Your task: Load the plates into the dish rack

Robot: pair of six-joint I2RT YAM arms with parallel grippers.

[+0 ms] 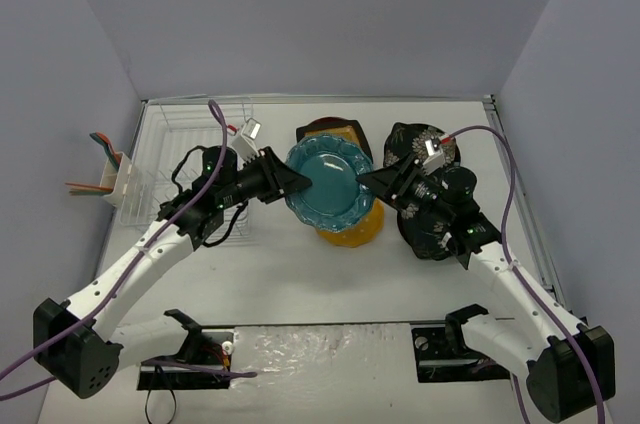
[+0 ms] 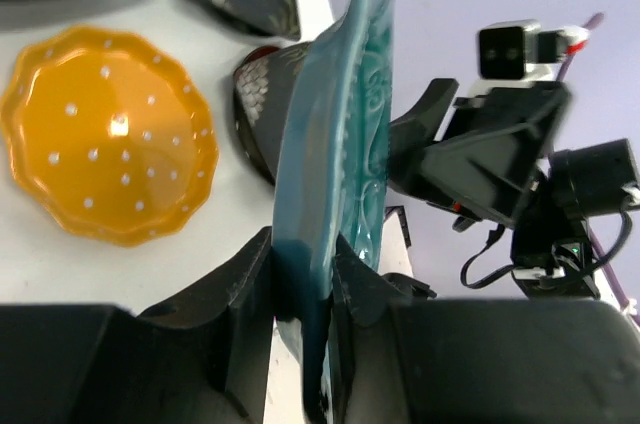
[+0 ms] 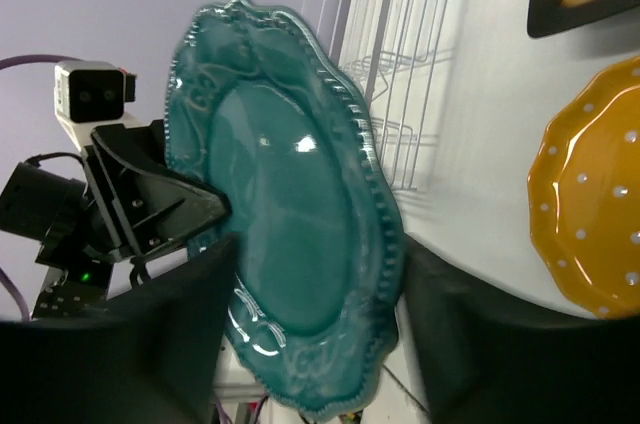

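Teal plate raised off worktop, mid-scene, spanning gap between both arms. Left jaws clamped on its left rim. Right jaws parted, straddling right rim, apparently loose. Dish rack lies far left; left arm nearer.
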